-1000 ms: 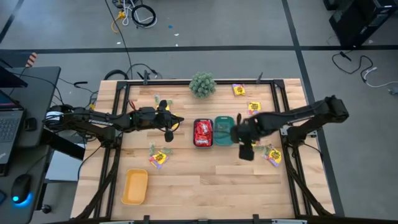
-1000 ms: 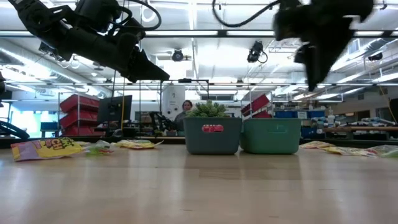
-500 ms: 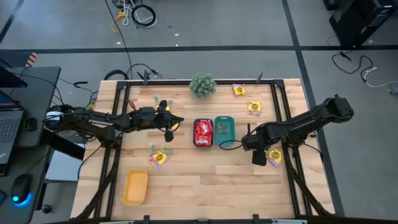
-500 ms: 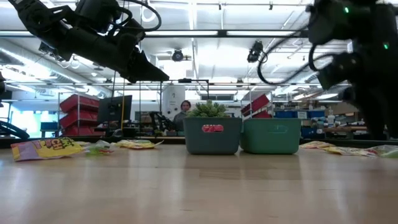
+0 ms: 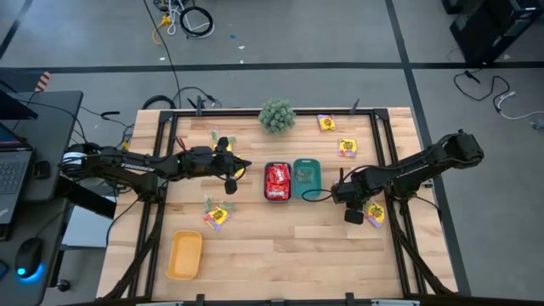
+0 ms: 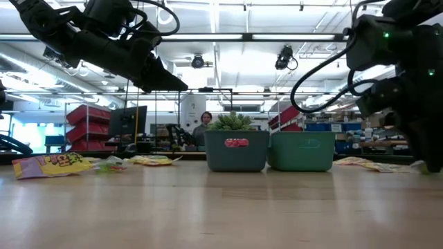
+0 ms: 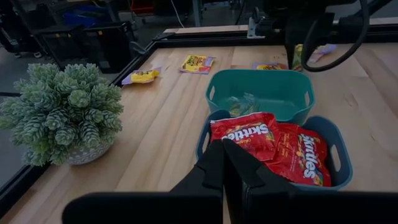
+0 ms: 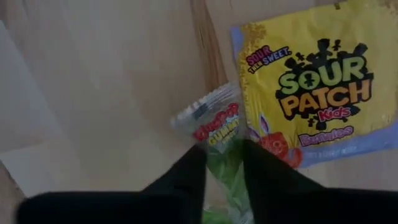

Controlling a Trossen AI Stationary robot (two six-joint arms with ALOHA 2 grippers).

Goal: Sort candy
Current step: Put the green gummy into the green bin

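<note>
Wooden table (image 5: pixel 280 238) bears candy packets (image 5: pixel 216 214), three trays (image 5: pixel 184 255), plant ball (image 5: pixel 277 115).

Pale planked wood table (image 5: pixel 280 238), glossy red candy packets (image 7: pixel 273 146) in smooth plastic trays (image 7: pixel 261 93), matt dark tool (image 7: pixel 225 163).

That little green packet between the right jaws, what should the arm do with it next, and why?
Probably finish closing and lift it straight up. The right gripper straddles the pale green packet, jaws not visibly clamped, and the yellow Sour Patch packet lies touching it, so a sideways pull might drag that along.
</note>
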